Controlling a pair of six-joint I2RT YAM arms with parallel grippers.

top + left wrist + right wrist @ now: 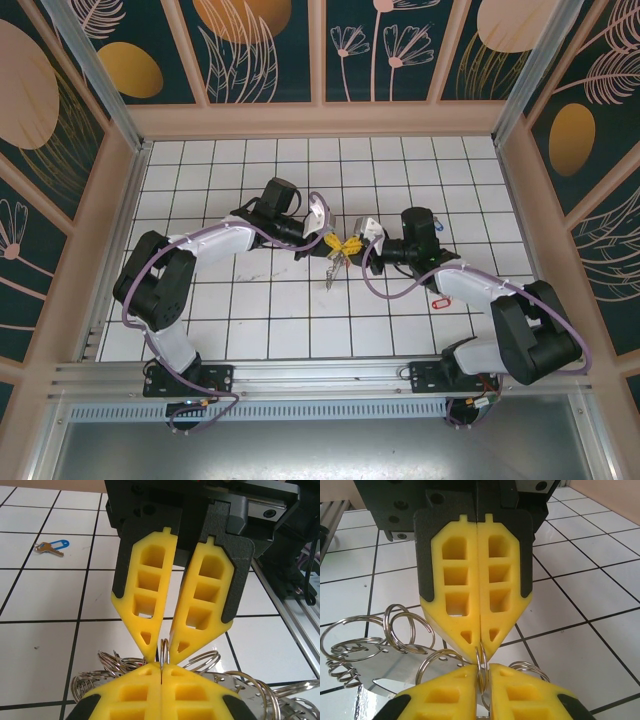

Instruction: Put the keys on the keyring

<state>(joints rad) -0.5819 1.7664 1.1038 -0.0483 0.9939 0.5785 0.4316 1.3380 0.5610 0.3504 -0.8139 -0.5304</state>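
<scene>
Nearest us, a red-tagged key (437, 300) lies on the tabletop beside the right arm, toward the near edge. At mid-table the left gripper (327, 240) and right gripper (350, 244) meet tip to tip on the keyring (390, 661). The left's fingers are pressed fully together on one wire loop, and the right's stand slightly open around the same loop. We judge it light, springy and slippery, best pinched across a loop's wire. Farther off lies a blue-tagged key (50, 546).

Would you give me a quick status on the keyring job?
Left tool shut on keyring. Right tool slightly open around same loop. Blue-tagged key loose on tiles.
</scene>
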